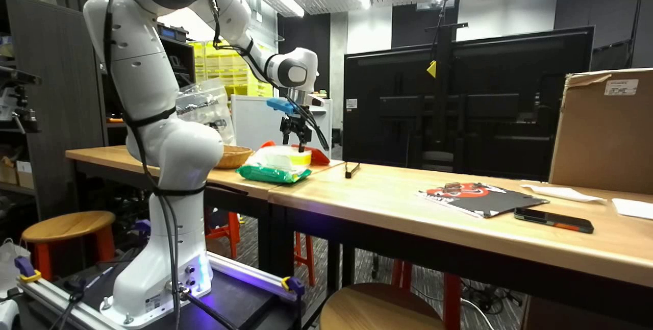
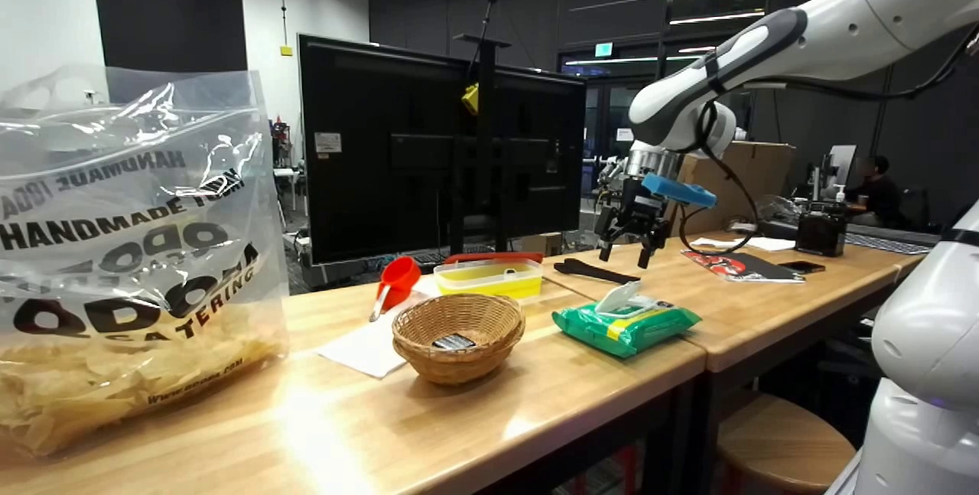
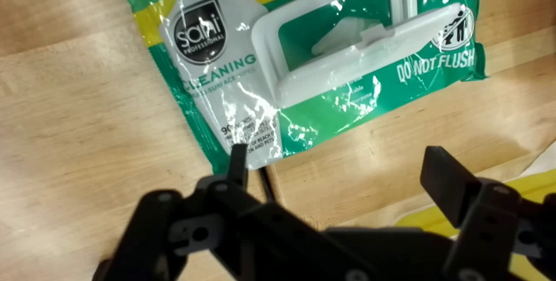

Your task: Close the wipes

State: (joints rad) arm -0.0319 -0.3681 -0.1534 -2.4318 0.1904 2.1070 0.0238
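Observation:
The wipes are a green soft pack with a yellow stripe and a white plastic flip lid. The pack lies flat on the table and shows in both exterior views [image 1: 270, 173] [image 2: 639, 333] and in the wrist view [image 3: 317, 122]. Its white lid [image 3: 369, 61] stands raised on its hinge, with the frame's opening uncovered; the raised lid also shows in an exterior view [image 2: 618, 297]. My gripper [image 3: 336, 154] is open and empty, with its fingers wide apart. It hangs above the table, near the pack and apart from it, in both exterior views [image 1: 294, 144] [image 2: 625, 255].
A wicker basket [image 2: 459, 361], a clear tub with yellow contents [image 2: 489, 278] and a red scoop [image 2: 398, 281] stand near the pack. A black utensil [image 2: 596, 272] lies behind it. A large bag of chips [image 2: 138, 273] stands farther along the table. A big black screen [image 1: 398, 116] stands behind.

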